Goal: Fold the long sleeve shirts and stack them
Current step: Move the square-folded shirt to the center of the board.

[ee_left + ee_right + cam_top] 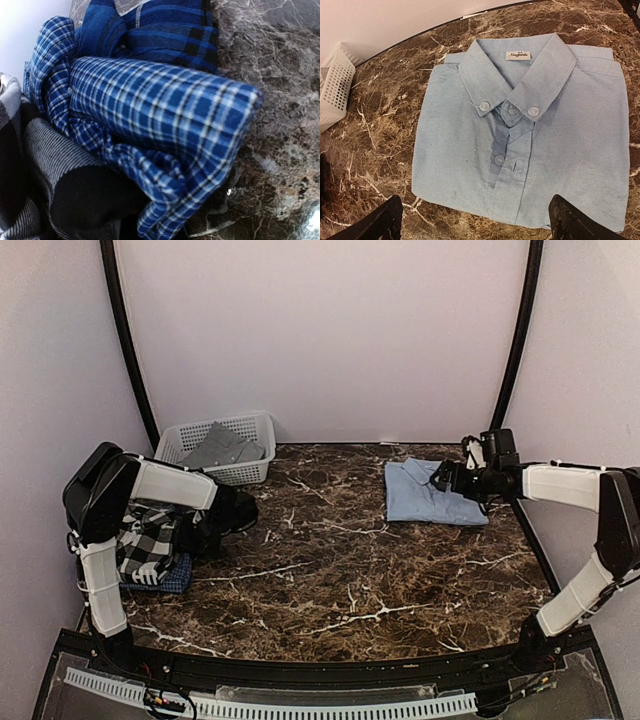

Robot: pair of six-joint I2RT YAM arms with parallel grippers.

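This is looking like a robotics lab cell, not a home; plain pale walls (pixel 330 330) are closing in behind and to both sides of the right gripper (pixel 440 478); black curved poles (pixel 125 340) are rising at the corners beyond it; a marble-patterned table (pixel 340 580) is lying beneath it; a slotted white cable duct (pixel 300 706) is running well nearer than it, by the bolted arm bases (pixel 115 640).

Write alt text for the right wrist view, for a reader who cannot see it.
A light blue collared shirt lies folded, front up, on a dark marbled table. The open right gripper hovers over its near edge; a white lattice basket shows at far left.
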